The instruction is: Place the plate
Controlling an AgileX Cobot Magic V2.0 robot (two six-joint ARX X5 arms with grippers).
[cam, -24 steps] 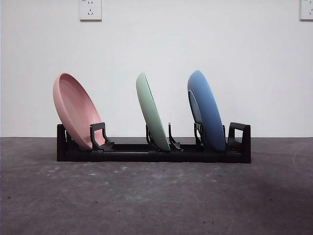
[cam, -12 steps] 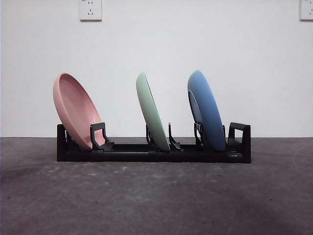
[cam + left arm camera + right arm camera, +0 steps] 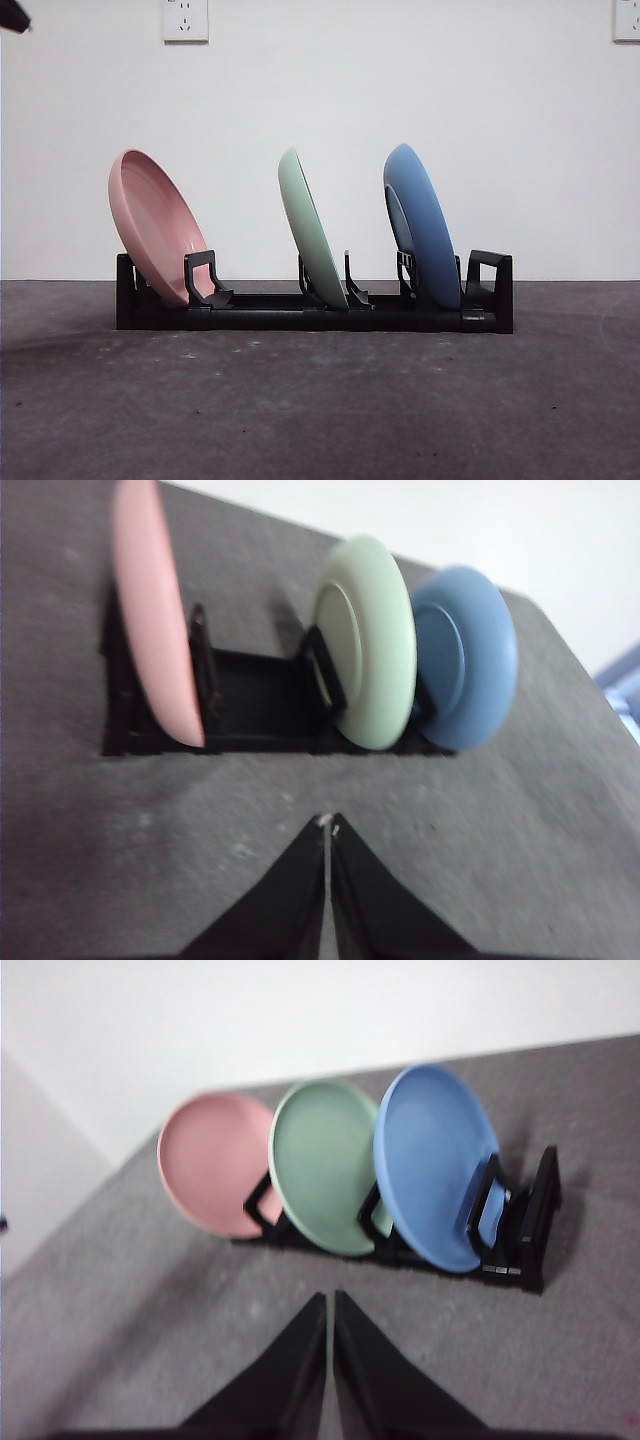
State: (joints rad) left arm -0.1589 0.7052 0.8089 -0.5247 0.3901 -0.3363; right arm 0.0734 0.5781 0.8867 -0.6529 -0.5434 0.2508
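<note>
A black rack stands on the table and holds three plates on edge. The pink plate leans in the left slot, the green plate in the middle, the blue plate at the right. All three show in the left wrist view and in the right wrist view. My left gripper is shut and empty, above the table in front of the rack. My right gripper is shut and empty, back from the rack. A black arm tip shows at the top left corner.
The dark grey table runs in front of the rack. A white wall with two sockets stands behind. The table's edge shows in the left wrist view.
A black arm tip has come into view at the top left corner of the front view. The plates and rack have not moved.
</note>
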